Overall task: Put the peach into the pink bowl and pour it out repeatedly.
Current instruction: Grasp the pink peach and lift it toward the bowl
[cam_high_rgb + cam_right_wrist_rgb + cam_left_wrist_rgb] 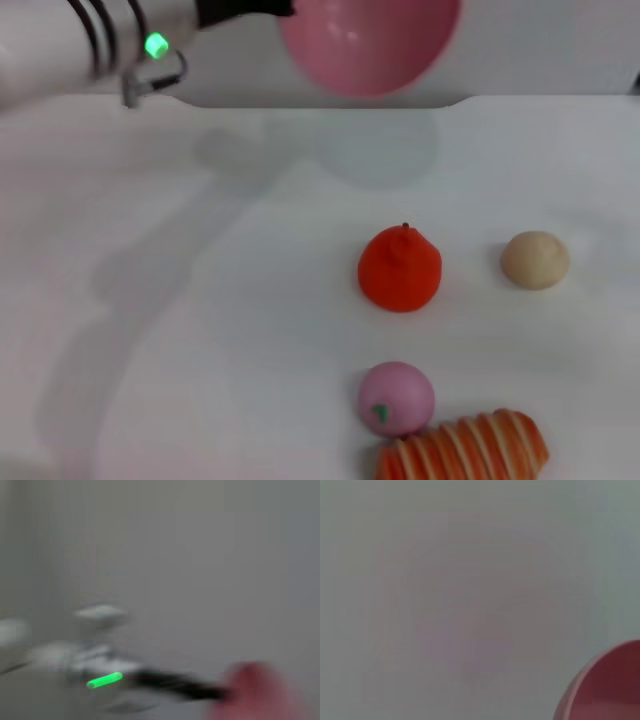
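Observation:
The pink bowl [370, 40] hangs in the air above the far side of the table, its hollow inside facing the head view. My left gripper [268, 10] is shut on its rim from the left. Part of the bowl [612, 690] shows in a corner of the left wrist view, and it appears blurred [255, 692] in the right wrist view. The peach [396, 398] lies on the table near the front, right of centre, far from the bowl. My right gripper is out of view.
An orange-red fruit [400, 268] sits mid-table, with a beige ball [535, 260] to its right. An orange-and-white striped item [465, 447] lies against the peach at the front edge. The white table [180, 300] spreads to the left.

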Tool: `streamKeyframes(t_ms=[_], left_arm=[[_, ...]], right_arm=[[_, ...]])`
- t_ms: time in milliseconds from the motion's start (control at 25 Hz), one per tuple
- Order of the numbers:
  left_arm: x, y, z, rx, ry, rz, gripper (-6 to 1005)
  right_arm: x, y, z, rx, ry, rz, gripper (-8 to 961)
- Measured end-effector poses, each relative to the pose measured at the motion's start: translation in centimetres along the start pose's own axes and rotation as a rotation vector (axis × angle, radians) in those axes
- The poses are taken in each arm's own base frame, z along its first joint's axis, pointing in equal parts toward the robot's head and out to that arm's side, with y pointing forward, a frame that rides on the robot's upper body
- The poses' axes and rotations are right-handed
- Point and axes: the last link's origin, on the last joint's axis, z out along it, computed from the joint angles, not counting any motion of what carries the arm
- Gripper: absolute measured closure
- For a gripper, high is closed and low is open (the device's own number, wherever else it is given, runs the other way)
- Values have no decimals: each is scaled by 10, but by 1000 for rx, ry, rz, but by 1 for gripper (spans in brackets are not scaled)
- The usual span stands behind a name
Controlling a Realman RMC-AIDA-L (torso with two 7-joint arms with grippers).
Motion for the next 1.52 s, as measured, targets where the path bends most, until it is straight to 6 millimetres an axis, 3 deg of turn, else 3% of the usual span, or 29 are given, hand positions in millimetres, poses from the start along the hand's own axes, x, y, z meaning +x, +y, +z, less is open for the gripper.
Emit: streamKeyframes(t_ms=[160, 280, 480, 720, 1040, 1520], left_arm=[[3, -31, -1, -34, -136, -93, 958], [1, -38, -2, -23, -186, -81, 958], [-2, -37, -3, -25, -211, -67, 958], [-3, -35, -2, -36, -221, -64, 958], [-7, -35, -4, -42, -237, -64, 958], [-8, -36, -5, -40, -240, -63, 958]], right_arm=[[-28, 41, 16, -254, 247, -13, 478], [-27, 52, 38, -310, 476, 42, 478], [6, 47, 93, -284, 792, 107, 478], [57, 50, 148, -328, 964, 134, 478], [91, 47, 162, -285, 1120, 111, 478], [111, 51, 170, -291, 1198, 92, 478]])
